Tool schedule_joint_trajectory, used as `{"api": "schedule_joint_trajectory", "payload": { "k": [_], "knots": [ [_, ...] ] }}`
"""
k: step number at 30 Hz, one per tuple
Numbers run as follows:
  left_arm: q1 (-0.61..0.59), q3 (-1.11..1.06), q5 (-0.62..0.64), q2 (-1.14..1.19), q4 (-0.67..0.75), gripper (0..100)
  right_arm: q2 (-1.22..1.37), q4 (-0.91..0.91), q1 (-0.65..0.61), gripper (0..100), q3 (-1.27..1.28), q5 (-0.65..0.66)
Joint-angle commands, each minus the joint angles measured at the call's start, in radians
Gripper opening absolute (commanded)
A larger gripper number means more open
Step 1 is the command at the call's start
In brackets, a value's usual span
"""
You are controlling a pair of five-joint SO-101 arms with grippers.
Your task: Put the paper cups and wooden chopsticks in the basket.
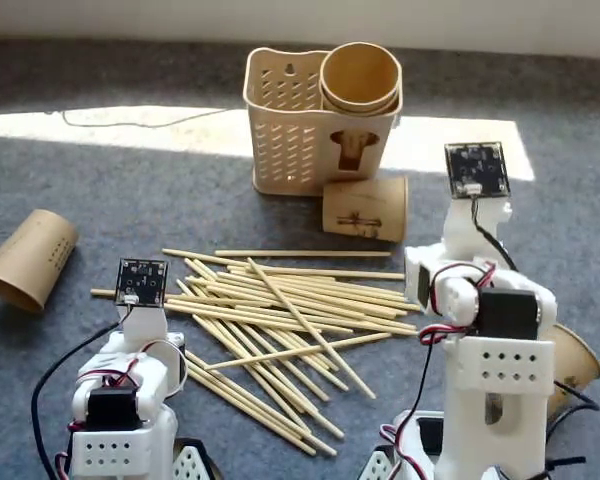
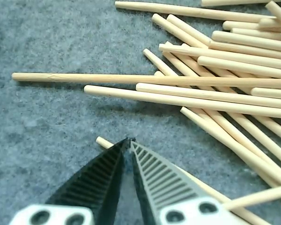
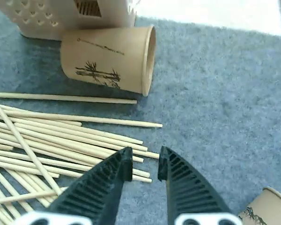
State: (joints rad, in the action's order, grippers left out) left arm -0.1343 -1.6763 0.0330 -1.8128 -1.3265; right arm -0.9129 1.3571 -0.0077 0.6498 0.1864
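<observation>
High view. Basket, pale perforated plastic, upright at the far middle of the grey carpeted surface. Stacked cups sit upright in its right-hand compartment, mouths up. Fallen cup lies on its side just in front of the basket, mouth facing right. Left cup lies on its side, well apart at the left edge. Right cup is partly hidden behind the right arm. Chopsticks are loosely heaped between the two arms, with most long axes running left to right and several crossing diagonally. A thin cable trails along the far left.

Left wrist view. Left tool has its tips pressed together and grips nothing. It hangs over bare carpet at the heap's edge, and one stick passes beneath it. Chopsticks lie fanned just beyond.

Right wrist view. Right tool is parted by a narrow gap with nothing between the tips, over the stick ends. Chopsticks lie roughly parallel. Fallen cup is beyond them, beside the basket. The right cup shows its rim at a corner.
</observation>
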Motion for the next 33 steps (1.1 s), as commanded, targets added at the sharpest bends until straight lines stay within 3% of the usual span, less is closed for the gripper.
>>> {"api": "schedule_joint_trajectory", "payload": {
  "k": [1, 15, 29, 33],
  "knots": [
    [0.018, -0.018, 0.005, -0.012, -0.002, 1, -0.09, -0.002, 0.025, 10.4, 0.093, 0.068],
    [0.019, -0.018, 0.005, -0.012, -0.002, 1, -0.381, -0.223, 0.024, 10.4, 0.573, 0.068],
    [0.019, 0.179, 0.0, -0.013, -0.008, 1, -0.679, -0.228, 0.022, 10.1, 0.825, 0.068],
    [-0.025, 0.278, -0.201, -0.013, -0.005, 1, -0.789, -0.223, 0.021, 10.1, 0.903, 0.068]
  ]
}}
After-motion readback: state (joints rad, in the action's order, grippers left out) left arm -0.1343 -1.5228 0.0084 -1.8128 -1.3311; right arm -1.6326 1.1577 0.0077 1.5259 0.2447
